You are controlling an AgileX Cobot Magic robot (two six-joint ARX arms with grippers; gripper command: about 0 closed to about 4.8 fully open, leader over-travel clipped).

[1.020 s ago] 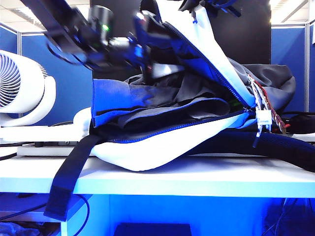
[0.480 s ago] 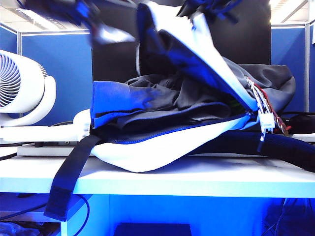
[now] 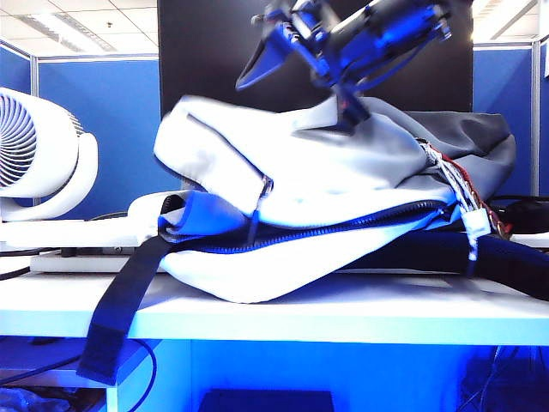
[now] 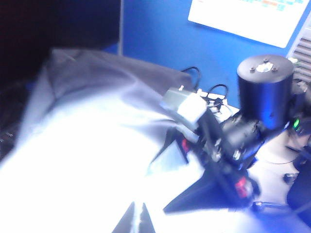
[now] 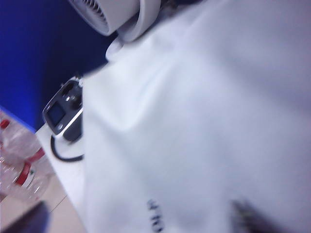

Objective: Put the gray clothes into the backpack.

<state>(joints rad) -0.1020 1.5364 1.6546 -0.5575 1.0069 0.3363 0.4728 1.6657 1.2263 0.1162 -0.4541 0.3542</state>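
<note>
Two grippers off the backpack (image 3: pixel 283 197), flap down
Gray clothes hidden, likely inside. Right gripper (image 3: pixel 300 39) spread, upper centre; left gripper (image 4: pixel 137 221) pressed together.

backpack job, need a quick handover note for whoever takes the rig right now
Left gripper: shut, empty, above the backpack.
Right gripper: open, empty, just over the backpack's top.
Backpack lies on its side on the table, white flap down over its mouth.
Gray clothes: inside, only a blue bit shows at the left opening.
Done: clothes look stowed.
Left: probably just check that nothing hangs out and pull the arms away.
</note>
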